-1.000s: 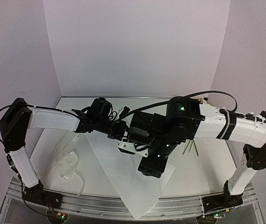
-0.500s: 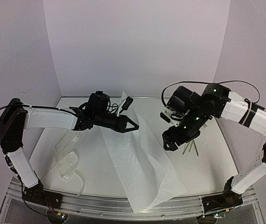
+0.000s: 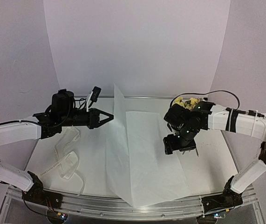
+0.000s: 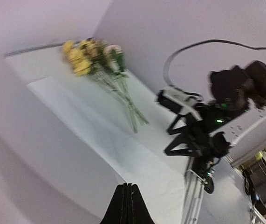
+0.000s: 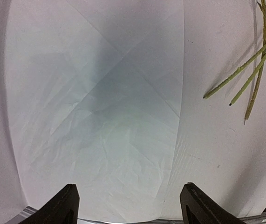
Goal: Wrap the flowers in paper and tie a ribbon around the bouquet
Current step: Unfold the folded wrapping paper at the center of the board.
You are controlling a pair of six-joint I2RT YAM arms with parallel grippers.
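Note:
The paper [image 3: 146,149] lies spread across the middle of the table, and its left part stands up as a tall flap. My left gripper [image 3: 110,116] is shut at that flap's edge and pinches the sheet [image 4: 123,140] at its tips [image 4: 128,185]. My right gripper [image 3: 177,145] hangs open above the paper's right edge [image 5: 100,116], with nothing between its fingers [image 5: 67,205]. The flowers [image 3: 188,101] lie at the back right, partly behind the right arm, blooms [image 4: 93,53] toward the wall and stems [image 5: 244,79] on bare table. The ribbon [image 3: 67,158] lies in loose loops at the left.
Lavender walls close the table [image 3: 212,163] at the back and on both sides. A metal rail [image 3: 123,207] runs along the near edge by the arm bases. The right arm [image 4: 207,126] shows in the left wrist view beyond the paper.
My left gripper has pulled back to the left with the paper, which has opened out and now stands up there. The right arm has swung right and down to the paper's right edge.

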